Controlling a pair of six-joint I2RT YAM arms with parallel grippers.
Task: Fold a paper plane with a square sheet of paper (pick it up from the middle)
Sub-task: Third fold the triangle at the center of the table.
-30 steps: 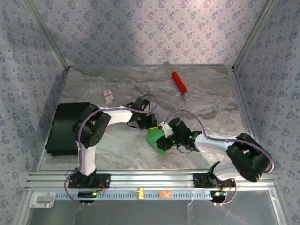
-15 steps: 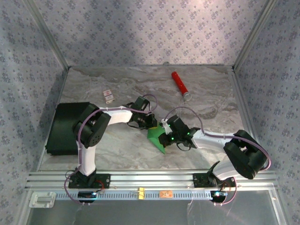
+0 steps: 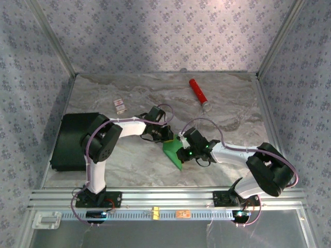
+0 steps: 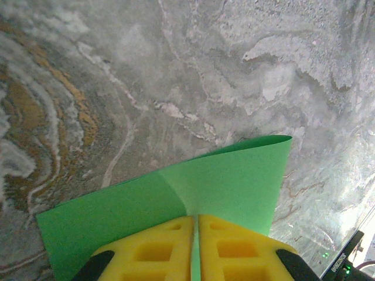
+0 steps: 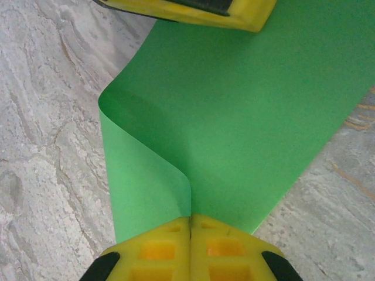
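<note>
The square sheet of paper [image 3: 172,153] is bright green and lies bent between both arms on the middle of the marble table. My left gripper [image 4: 195,219] is shut on one edge of the sheet of paper [image 4: 217,184], its yellow pads pinching it. My right gripper [image 5: 190,219] is shut on the opposite edge of the sheet of paper [image 5: 234,117], which curls into a soft fold on the left. The left gripper's yellow pads [image 5: 193,10] show at the top of the right wrist view. In the top view the left gripper [image 3: 166,137] and right gripper [image 3: 181,151] meet at the paper.
A red cylinder [image 3: 197,93] lies at the back right of the table [image 3: 232,108]. A black flat box [image 3: 72,142] sits at the left edge. A small white card [image 3: 120,106] lies at the back left. Patterned walls enclose three sides.
The right arm has shifted slightly away from the left gripper, turning a little. The left arm has stayed put.
</note>
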